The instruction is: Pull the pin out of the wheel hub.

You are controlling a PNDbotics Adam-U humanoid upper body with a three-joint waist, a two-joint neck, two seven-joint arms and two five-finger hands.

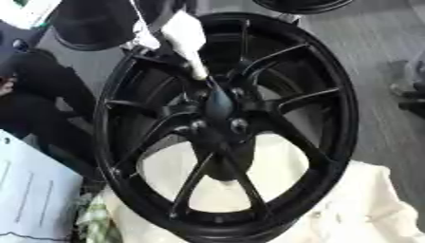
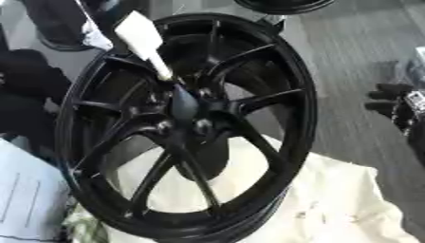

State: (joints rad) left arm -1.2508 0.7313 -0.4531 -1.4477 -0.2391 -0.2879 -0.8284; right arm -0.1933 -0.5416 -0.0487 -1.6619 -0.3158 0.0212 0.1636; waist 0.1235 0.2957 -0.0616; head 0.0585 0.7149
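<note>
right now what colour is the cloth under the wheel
Cream white cloth, plain, lying beneath the black wheel. It shows best in the right eye view.

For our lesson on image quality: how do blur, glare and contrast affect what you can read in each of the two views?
Left eye view: the whole picture is soft; the black wheel loses spoke detail, and the white pin is washed out by glare. Right eye view: equally soft; the right hand at the right edge is dark and soft, but its fingers can still be made out; the pale cloth shows almost no texture.
</note>
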